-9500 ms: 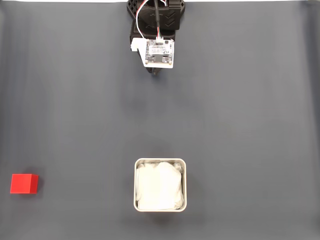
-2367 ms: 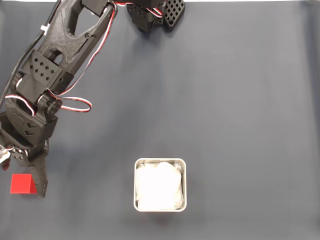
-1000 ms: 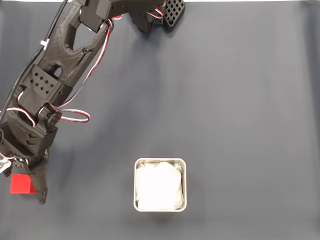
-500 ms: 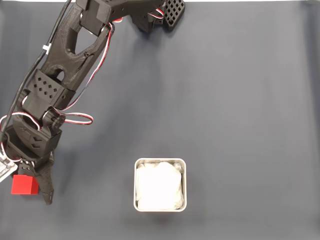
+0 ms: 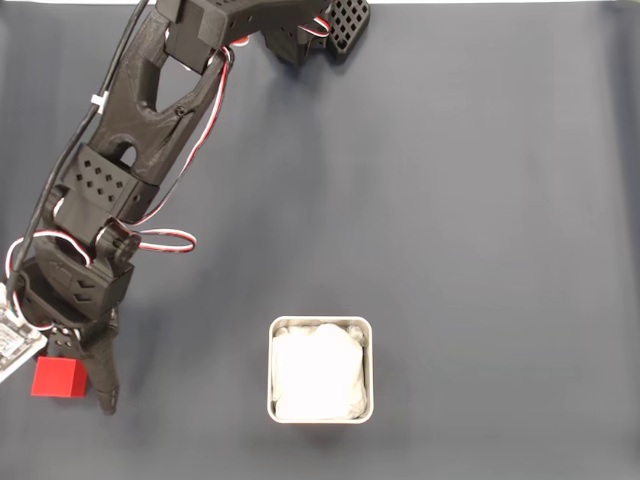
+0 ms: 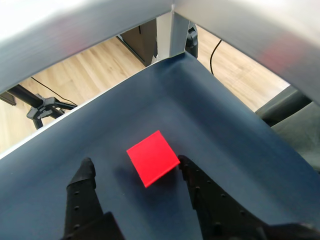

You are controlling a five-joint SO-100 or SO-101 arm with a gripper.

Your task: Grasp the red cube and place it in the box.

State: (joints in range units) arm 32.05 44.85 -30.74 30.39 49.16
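Observation:
The red cube (image 5: 58, 378) lies on the dark mat at the far left of the fixed view, well left of the box (image 5: 320, 369). My gripper (image 5: 62, 398) reaches down over the cube, with one black finger (image 5: 103, 385) along the cube's right side. In the wrist view the red cube (image 6: 152, 157) sits turned at an angle between the fingers of my open gripper (image 6: 135, 161). The right finger (image 6: 192, 175) touches the cube's corner. The left finger (image 6: 82, 182) stands apart from it. The box is pale grey, square, with white lining.
The arm's base (image 5: 310, 30) stands at the top centre of the mat, and the arm stretches diagonally to the lower left. The mat's edge and a metal frame (image 6: 170, 30) lie just beyond the cube in the wrist view.
The arm has come down over the cube from its folded pose at the base. In the last second the gripper and the cube shifted slightly right and down.

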